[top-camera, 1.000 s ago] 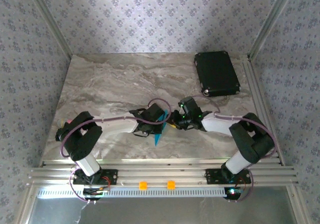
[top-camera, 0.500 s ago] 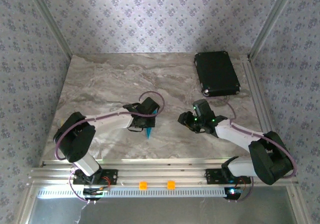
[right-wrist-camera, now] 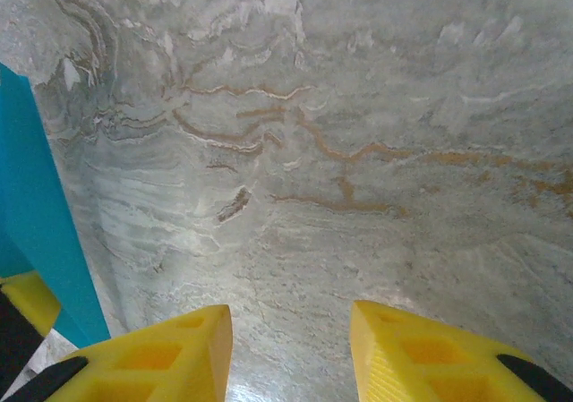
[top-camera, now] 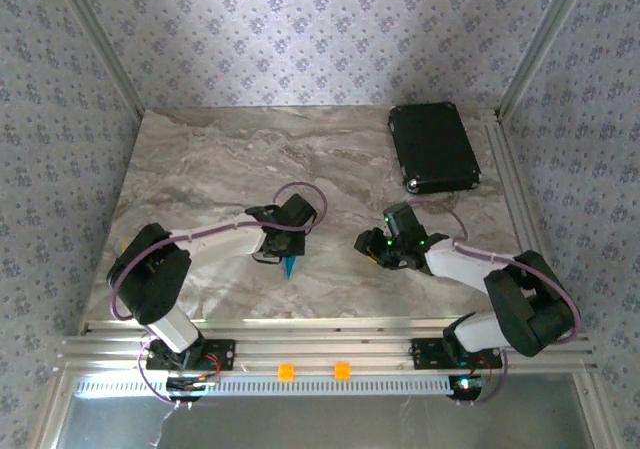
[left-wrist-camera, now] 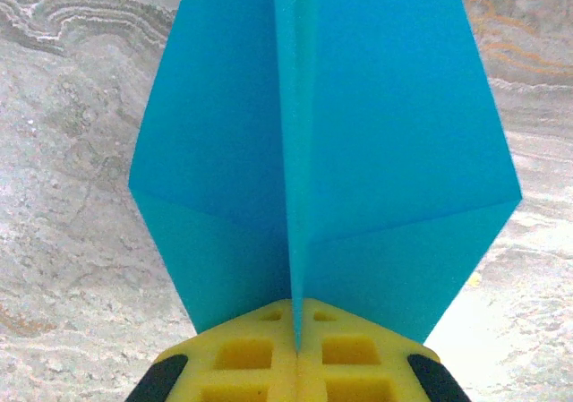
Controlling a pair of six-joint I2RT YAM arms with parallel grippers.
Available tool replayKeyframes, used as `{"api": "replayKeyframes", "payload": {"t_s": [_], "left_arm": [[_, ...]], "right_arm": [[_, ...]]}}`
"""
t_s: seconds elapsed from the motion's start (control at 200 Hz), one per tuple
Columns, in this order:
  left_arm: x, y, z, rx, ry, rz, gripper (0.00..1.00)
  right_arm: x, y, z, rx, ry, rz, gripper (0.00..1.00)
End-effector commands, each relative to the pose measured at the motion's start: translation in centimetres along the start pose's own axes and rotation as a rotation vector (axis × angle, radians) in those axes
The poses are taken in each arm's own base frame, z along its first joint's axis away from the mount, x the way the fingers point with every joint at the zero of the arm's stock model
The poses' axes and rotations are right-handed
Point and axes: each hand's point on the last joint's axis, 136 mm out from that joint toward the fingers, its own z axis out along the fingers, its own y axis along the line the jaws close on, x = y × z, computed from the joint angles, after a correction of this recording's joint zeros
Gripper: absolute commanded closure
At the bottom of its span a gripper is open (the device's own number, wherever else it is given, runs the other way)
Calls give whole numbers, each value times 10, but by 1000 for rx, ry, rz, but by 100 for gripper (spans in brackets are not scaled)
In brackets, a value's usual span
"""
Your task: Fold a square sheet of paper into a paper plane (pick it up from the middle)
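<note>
- Since a second ago the two end effectors have parted; the right end effector [top-camera: 368,244] has drawn back to the right, and the left end effector [top-camera: 284,245] has carried the paper plane [top-camera: 291,267] a little to the left
- Over the last half second little has shifted; the right arm's elbow has folded in nearer its base, and the plane's tip sits slightly lower in the top view
- Left end effector [left-wrist-camera: 297,353]: clenched on the paper plane [left-wrist-camera: 313,151]; its yellow pads [left-wrist-camera: 242,353] meet on the centre fold, with the two cyan-blue wings spreading to either side and tapering away from the camera
- Paper plane: held over the middle of the table [top-camera: 200,169], nearer the front edge than the back; I cannot tell whether its tip touches the marble surface
- Right end effector [right-wrist-camera: 291,348]: released; its yellow fingers [right-wrist-camera: 179,353] stand apart with bare marble table [right-wrist-camera: 358,151] showing between them and nothing held
- From the right wrist view a strip of the cyan-blue paper plane [right-wrist-camera: 36,196] rises at the left edge, apart from the right fingers
- Black case [top-camera: 433,147]: lying flat at the far right corner of the table, well apart from both end effectors and from the plane
</note>
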Motion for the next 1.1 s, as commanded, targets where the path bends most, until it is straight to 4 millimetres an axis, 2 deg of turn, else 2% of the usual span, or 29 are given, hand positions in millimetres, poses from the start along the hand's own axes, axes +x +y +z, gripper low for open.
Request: {"api": "replayKeyframes", "payload": {"t_s": [0.0,0.585,0.885,1.094], "left_arm": [[-5,3,0,-33,2,-17,96],[6,-1,20,-39,64,-26,92],[8,0,22,-42,70,-32,82],[12,5,26,-64,77,-28,80]], "right_arm": [[-4,10,3,-33,6,-4,59],[-4,16,7,-61,18,-15,59],[-2,15,9,-58,26,-11,59],[-2,14,9,-55,27,-8,59]]}}
